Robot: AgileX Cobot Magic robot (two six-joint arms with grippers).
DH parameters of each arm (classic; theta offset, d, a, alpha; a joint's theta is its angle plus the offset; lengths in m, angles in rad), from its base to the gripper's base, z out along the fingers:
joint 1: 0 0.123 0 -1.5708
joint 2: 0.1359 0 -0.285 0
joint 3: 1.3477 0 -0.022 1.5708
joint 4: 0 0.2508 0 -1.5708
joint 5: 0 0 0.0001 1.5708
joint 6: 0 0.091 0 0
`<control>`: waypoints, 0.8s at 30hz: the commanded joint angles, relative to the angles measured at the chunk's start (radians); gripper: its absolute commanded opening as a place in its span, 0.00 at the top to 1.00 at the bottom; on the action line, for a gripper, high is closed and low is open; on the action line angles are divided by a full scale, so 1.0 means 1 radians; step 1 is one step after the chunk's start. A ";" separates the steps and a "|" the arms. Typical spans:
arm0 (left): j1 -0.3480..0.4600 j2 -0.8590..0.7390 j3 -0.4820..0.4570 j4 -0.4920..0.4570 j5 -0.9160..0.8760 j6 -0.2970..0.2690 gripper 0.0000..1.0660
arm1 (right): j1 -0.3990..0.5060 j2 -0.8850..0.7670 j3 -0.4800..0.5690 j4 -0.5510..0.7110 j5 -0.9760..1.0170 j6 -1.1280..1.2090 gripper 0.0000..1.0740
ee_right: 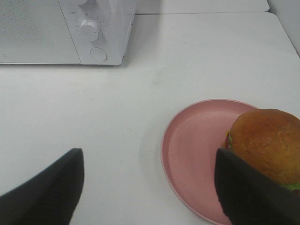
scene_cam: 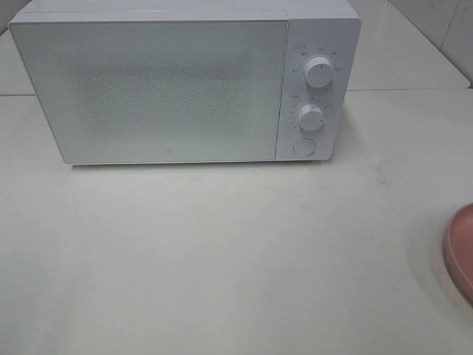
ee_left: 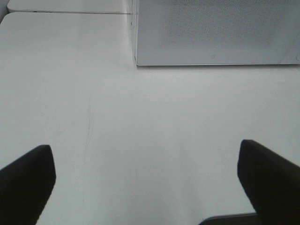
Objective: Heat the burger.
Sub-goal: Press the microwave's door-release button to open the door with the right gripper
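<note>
Burger [ee_right: 267, 143] on pink plate [ee_right: 197, 136]; right gripper [ee_right: 149, 168] finger [ee_right: 248, 197] just beside.

The microwave [scene_cam: 148, 89] and desk [scene_cam: 222, 259] are seen from high in front, looking steeply down. The left wrist view is held low over the desk, facing the microwave's door corner. The lower dial [scene_cam: 311, 117] and plate [scene_cam: 462, 251] are shared by the right wrist and high views.

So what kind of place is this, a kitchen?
Likely a kitchen-style test setup: a white microwave stands on a plain white table, with a burger on a pink plate nearby.
</note>
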 commanded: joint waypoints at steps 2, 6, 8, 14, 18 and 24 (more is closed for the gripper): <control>0.005 -0.002 0.004 -0.011 -0.003 0.003 0.08 | -0.001 -0.025 0.004 -0.001 -0.013 -0.006 0.30; 0.005 -0.002 0.004 -0.011 -0.003 0.003 0.08 | -0.001 -0.025 0.004 -0.001 -0.013 -0.006 0.30; 0.005 -0.002 0.004 -0.011 -0.003 0.003 0.08 | -0.001 -0.025 0.004 -0.001 -0.013 -0.006 0.30; 0.005 -0.002 0.004 -0.011 -0.003 0.003 0.08 | -0.001 -0.025 0.004 -0.001 -0.013 -0.006 0.30; 0.005 -0.002 0.004 -0.011 -0.003 0.003 0.08 | -0.001 -0.023 -0.006 0.003 -0.020 -0.007 0.30; 0.005 -0.002 0.004 -0.011 -0.003 0.003 0.08 | -0.001 0.040 -0.056 0.006 -0.034 -0.010 0.30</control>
